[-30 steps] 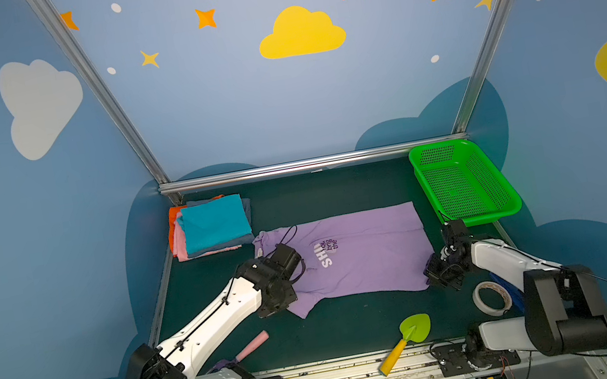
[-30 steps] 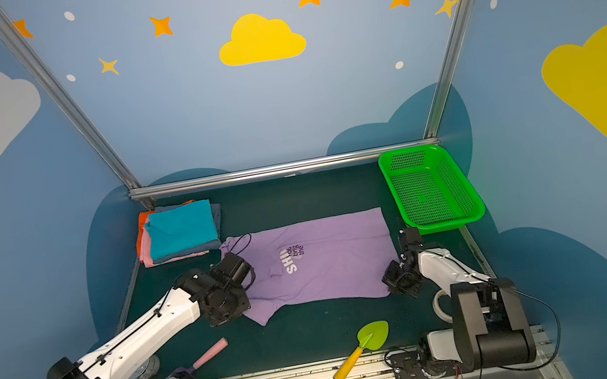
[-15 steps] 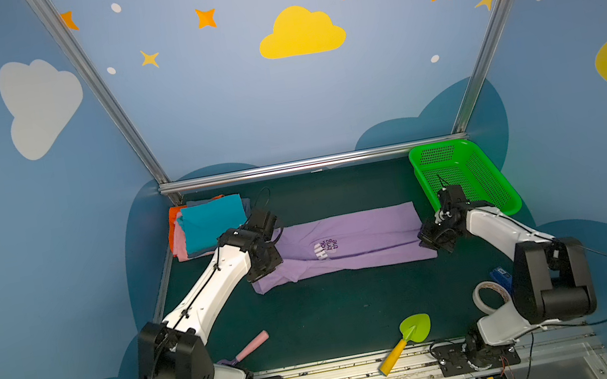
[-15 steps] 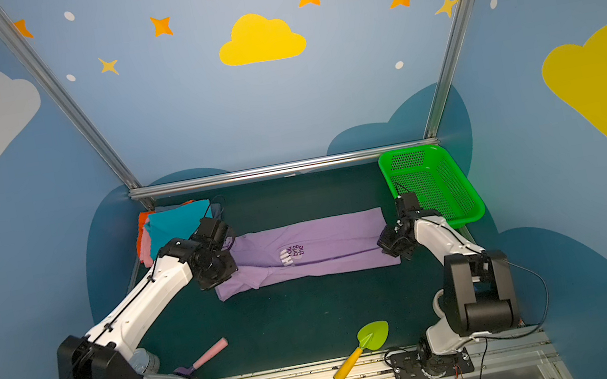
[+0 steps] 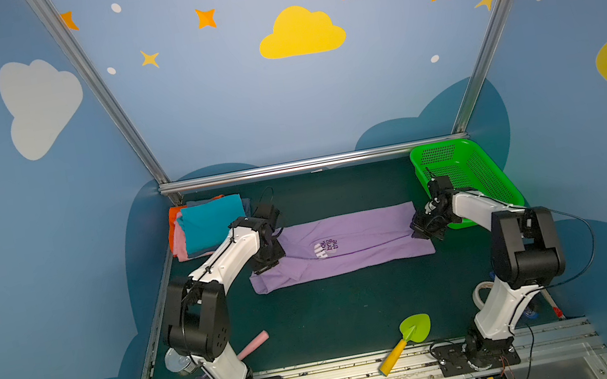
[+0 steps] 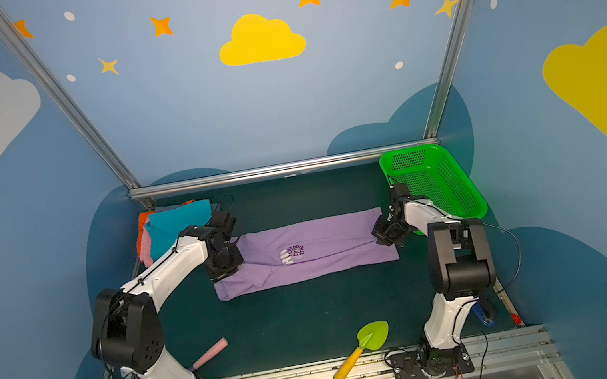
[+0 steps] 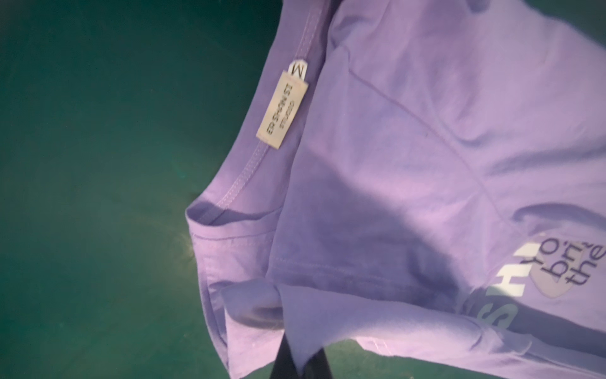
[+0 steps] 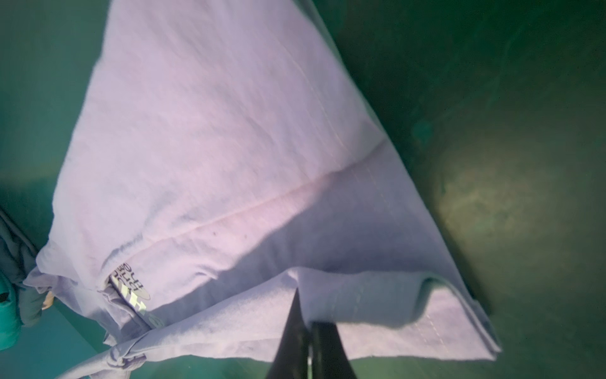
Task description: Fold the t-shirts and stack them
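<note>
1. i see a dark green table (image 5: 356, 307).
2. a lavender t-shirt (image 5: 367, 247) lies in a long band across its middle.
3. a stack of folded t-shirts (image 5: 211, 223) sits far left, a green basket (image 5: 472, 177) far right.
4. along the near edge lie a pink stick (image 5: 253, 345), toy shovel (image 5: 415, 329), tape roll (image 5: 480, 294) and tin can (image 5: 180, 362).

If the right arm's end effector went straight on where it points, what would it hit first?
Most likely the purple t-shirt that the right end effector is pinching: it points into the cloth, with the green table under it. Depth is unclear.
</note>
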`<state>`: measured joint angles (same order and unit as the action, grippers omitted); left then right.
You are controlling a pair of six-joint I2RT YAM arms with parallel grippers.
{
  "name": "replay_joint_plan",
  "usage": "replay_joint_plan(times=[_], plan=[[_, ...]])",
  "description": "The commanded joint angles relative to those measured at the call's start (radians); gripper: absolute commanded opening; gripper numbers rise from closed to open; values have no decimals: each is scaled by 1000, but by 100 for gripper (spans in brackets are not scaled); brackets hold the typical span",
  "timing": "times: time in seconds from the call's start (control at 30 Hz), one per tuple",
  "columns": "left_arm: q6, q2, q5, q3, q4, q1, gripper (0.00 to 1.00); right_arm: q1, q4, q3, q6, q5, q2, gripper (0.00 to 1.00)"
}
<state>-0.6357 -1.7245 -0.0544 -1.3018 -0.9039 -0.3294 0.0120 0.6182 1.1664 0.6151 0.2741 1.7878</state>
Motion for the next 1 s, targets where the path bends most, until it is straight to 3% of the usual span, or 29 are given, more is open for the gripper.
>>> replay_joint_plan(times=[0.0,0.13,0.23,0.33,0.53,0.73,0.83,0.9,0.97], plan=[[4,-41,-26,-48,1,15,12,8,30,40,-6,-25,21,9],[7,-117,-72,-115,2,25,22,26,49,79,-6,-33,19,24],[8,-193,-85,-181,-5,49,30,46,76,125,-10,-48,7,29],[10,-256,-85,-286,-52,70,25,74,110,172,-19,-79,-22,30],[15,-184,-119,-343,-86,68,26,207,164,220,-89,-250,-127,25],[-10,-15,-127,-200,-93,62,25,404,112,177,-210,-368,-182,24],[-17,62,-67,-70,-42,50,22,505,106,181,-236,-367,-147,17],[-33,91,-35,1,-21,34,21,571,96,193,-245,-326,-102,2],[-46,103,-7,53,-2,12,21,631,90,212,-248,-289,-47,0]])
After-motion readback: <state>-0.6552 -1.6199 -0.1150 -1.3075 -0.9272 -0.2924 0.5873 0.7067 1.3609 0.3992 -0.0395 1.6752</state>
